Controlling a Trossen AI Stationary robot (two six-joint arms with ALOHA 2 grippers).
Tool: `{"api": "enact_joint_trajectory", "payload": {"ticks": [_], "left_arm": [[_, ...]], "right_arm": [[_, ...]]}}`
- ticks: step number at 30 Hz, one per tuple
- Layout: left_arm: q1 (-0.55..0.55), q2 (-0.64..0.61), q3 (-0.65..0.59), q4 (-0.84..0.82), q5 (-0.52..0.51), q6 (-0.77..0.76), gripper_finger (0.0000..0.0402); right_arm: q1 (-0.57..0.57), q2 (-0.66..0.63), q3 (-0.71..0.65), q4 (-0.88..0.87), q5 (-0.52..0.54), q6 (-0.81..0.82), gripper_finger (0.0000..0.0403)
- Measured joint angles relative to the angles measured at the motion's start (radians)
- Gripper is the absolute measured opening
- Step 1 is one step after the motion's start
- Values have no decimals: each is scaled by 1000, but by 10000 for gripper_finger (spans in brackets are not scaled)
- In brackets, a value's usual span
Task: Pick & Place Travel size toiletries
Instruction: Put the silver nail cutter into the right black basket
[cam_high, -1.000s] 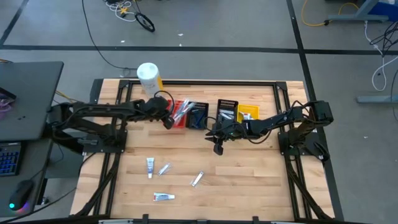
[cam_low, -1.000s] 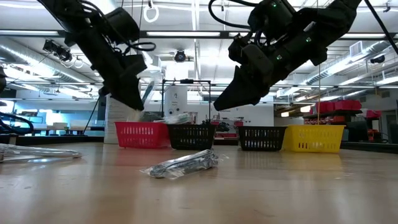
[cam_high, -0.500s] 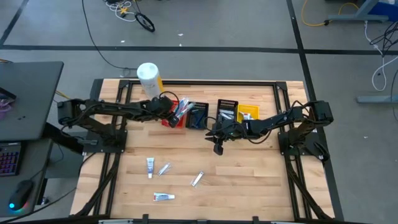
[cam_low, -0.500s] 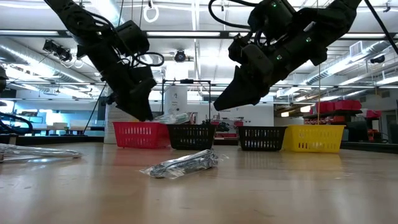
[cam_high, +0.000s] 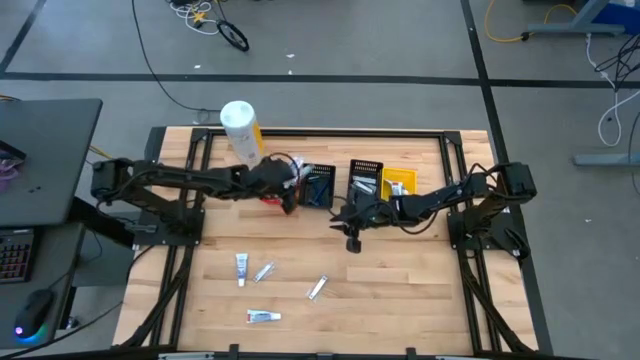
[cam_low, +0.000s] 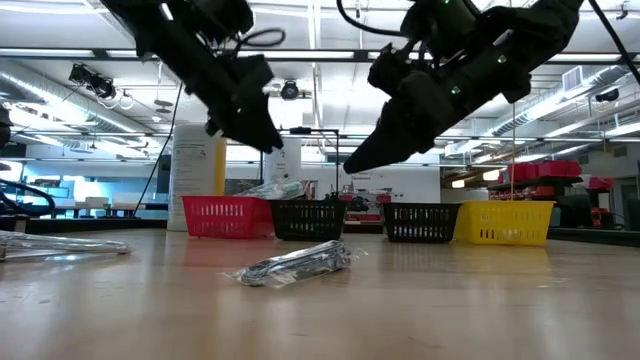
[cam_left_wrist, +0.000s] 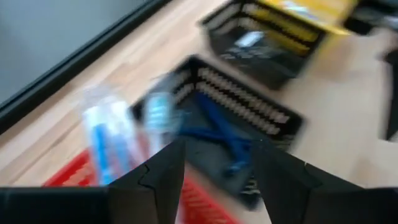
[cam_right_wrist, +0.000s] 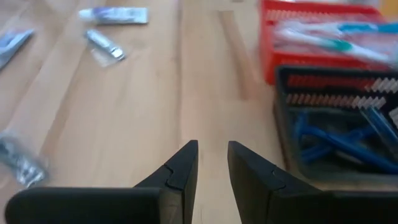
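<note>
My left gripper (cam_high: 291, 196) hangs open above the near right corner of the red bin (cam_high: 277, 186), touching nothing. In its wrist view the open fingers (cam_left_wrist: 166, 168) frame wrapped toothbrushes (cam_left_wrist: 109, 134) in the red bin and blue razors (cam_left_wrist: 219, 132) in a black bin. My right gripper (cam_high: 351, 240) hovers over bare wood near the table's middle, open by a narrow gap (cam_right_wrist: 212, 160), with nothing between the fingers. Loose toiletries lie flat on the near part of the table: a white tube (cam_high: 241, 266), a wrapped piece (cam_high: 265, 271), another packet (cam_high: 317, 288) and a second tube (cam_high: 263, 316).
Left to right along the far side stand the red bin, two black bins (cam_high: 319, 186) (cam_high: 366, 174) and a yellow bin (cam_high: 398, 181). A tall white-and-yellow cylinder (cam_high: 241, 130) stands behind the red bin. In the low view a wrapped packet (cam_low: 295, 263) lies in front.
My left gripper has gone toward the table's right edge, along the red bin toward the first black bin, and has risen above the bins.
</note>
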Motion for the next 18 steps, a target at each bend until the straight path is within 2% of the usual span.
{"api": "enact_joint_trajectory", "payload": {"ticks": [6,8,12,18], "left_arm": [[-144,0,20,-2,-1,-5,179],[-190,0,20,-2,-1,-34,178],[-278,0,20,-2,-3,-84,178],[-403,0,20,-2,30,-125,176]], "right_arm": [[77,0,0,22,-1,-197,97],[111,0,0,22,42,-263,97],[166,0,0,40,131,-290,97],[186,0,0,151,62,-293,97]]}}
